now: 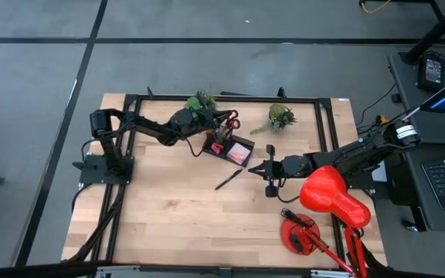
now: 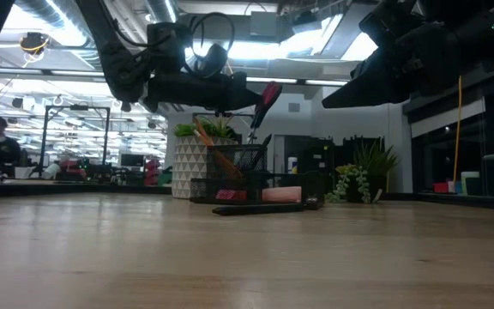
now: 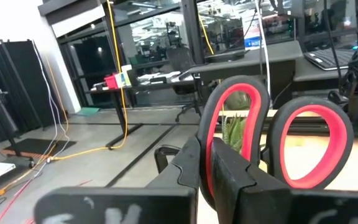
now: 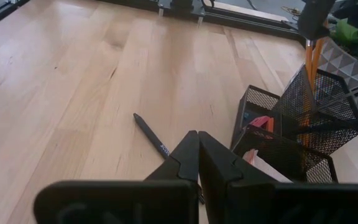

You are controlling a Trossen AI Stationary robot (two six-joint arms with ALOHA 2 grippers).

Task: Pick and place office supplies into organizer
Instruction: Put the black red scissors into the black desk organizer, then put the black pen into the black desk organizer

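Over the organizer (image 1: 224, 144), scissors (image 1: 231, 120) hang in the left pincer (image 1: 205, 128).
Pinched by a handle, red handles up, they sit above the tall back compartment holding pencils (image 4: 311, 55); a tilt on release could snag the mesh rim or tip them out. One pen (image 1: 228, 179) lies on the table (image 1: 168, 208), just beside the right pincer (image 1: 262, 167), pressed together; it could roll away.

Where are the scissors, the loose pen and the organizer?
scissors (image 3: 306, 146): left wrist view, red handle loop.
pen (image 4: 149, 132): right wrist view, barrel on the table.
organizer (image 4: 314, 112): right wrist view, mesh wall.
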